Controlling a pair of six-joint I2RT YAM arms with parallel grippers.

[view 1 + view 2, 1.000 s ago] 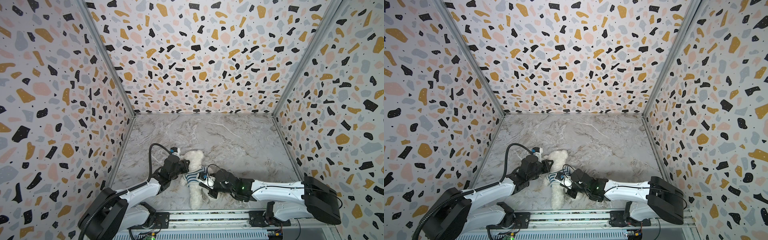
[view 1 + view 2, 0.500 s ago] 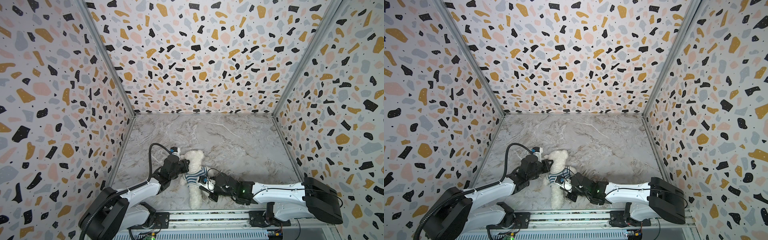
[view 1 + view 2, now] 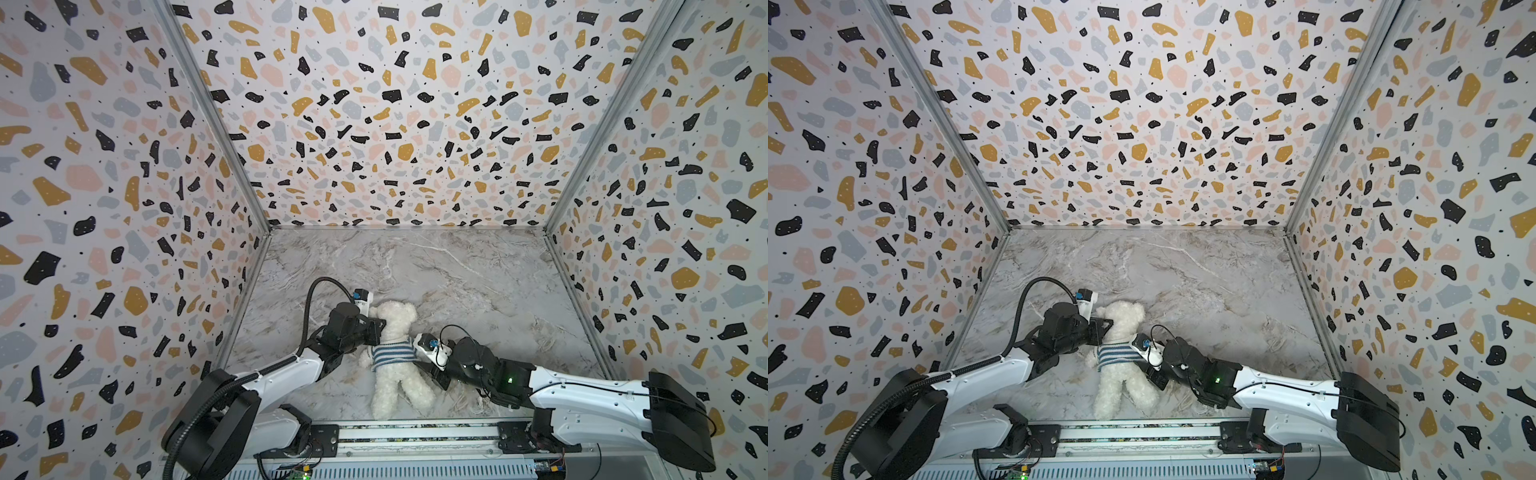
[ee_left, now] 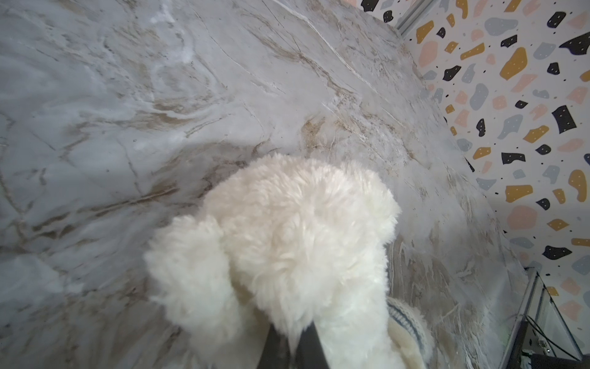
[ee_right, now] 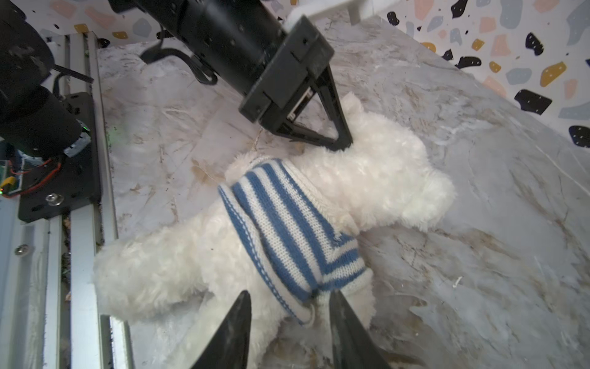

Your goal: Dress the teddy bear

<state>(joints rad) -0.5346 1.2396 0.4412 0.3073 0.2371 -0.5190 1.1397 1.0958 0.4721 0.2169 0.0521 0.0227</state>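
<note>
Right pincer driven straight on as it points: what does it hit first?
Likely the striped shirt on the teddy bear, at its hem; the open right pincer sits just short.

The teddy bear (image 3: 395,318) is fluffy white all over. Its knitted shirt (image 5: 287,230) carries blue and white stripes, with a blue hem stitched in small white dashes. The surface (image 3: 457,282) is pale grey marble veined with white and tan-brown. The walls (image 3: 395,104) are white terrazzo print, scattered with black, mustard, pink and blue-grey chips and tiny black dots. The left arm (image 3: 286,370) and right arm (image 3: 582,395) are white with black joints; the left gripper (image 5: 343,145) and right gripper (image 5: 289,295) have black fingers.
</note>
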